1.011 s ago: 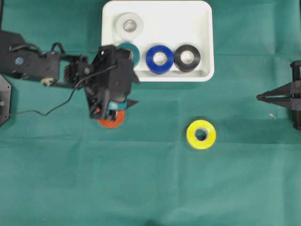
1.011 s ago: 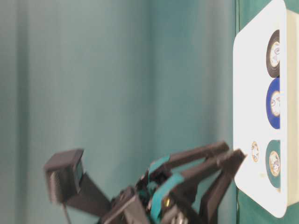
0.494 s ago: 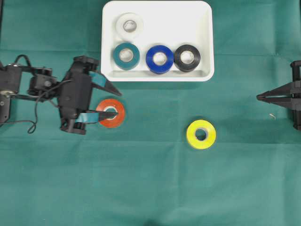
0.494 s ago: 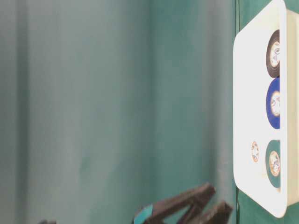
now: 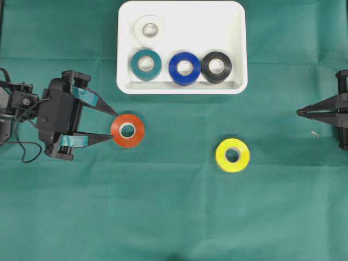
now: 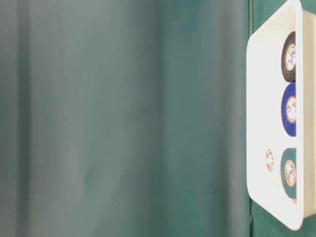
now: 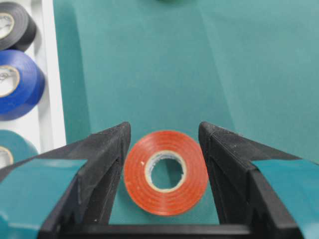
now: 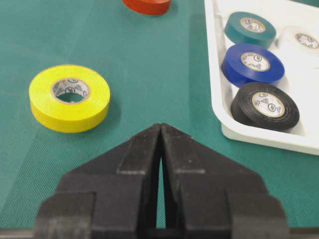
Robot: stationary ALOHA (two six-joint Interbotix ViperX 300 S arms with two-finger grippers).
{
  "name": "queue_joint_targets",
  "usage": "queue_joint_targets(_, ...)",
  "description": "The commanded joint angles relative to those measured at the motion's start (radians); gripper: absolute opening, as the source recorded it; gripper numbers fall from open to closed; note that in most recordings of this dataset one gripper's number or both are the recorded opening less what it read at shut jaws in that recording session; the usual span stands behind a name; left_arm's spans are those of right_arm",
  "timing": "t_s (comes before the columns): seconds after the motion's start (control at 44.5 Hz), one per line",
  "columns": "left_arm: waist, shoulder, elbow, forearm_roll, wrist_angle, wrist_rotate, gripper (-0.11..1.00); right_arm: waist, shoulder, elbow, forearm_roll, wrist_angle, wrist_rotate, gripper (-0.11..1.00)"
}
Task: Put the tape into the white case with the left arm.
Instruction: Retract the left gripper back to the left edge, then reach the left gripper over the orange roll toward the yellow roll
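Left pincer (image 5: 112,126) spread, well above and back from the orange tape (image 5: 128,130) flat on the counter (image 5: 174,217), no firm pinch visible; white case (image 5: 237,49) beyond its fingertips.

Looks like a robot lab setup from where I'm driving: a worktop (image 5: 174,217) covered in plain green cloth, a matching green curtain (image 6: 123,118) behind it, two black robot arms at the edges, and just a white tray (image 5: 234,49) and tape rolls as test props.
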Motion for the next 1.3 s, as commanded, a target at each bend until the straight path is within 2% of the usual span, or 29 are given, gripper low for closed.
queue_joint_targets(0.0,-0.003,-0.026,0.005,-0.003,-0.041,0.0,0.59,-0.002,0.006,-0.006,-0.002,-0.011,-0.002,-0.09)
queue_joint_targets(0.382,-0.003,-0.107,0.087,-0.003,-0.083,-0.002,0.59,0.0,0.006,-0.006,-0.002,-0.011,-0.002,-0.09)
queue_joint_targets(1.28,-0.018,-0.037,0.029,-0.003,-0.078,0.002,0.59,-0.002,0.006,-0.006,-0.002,-0.011,-0.002,-0.09)
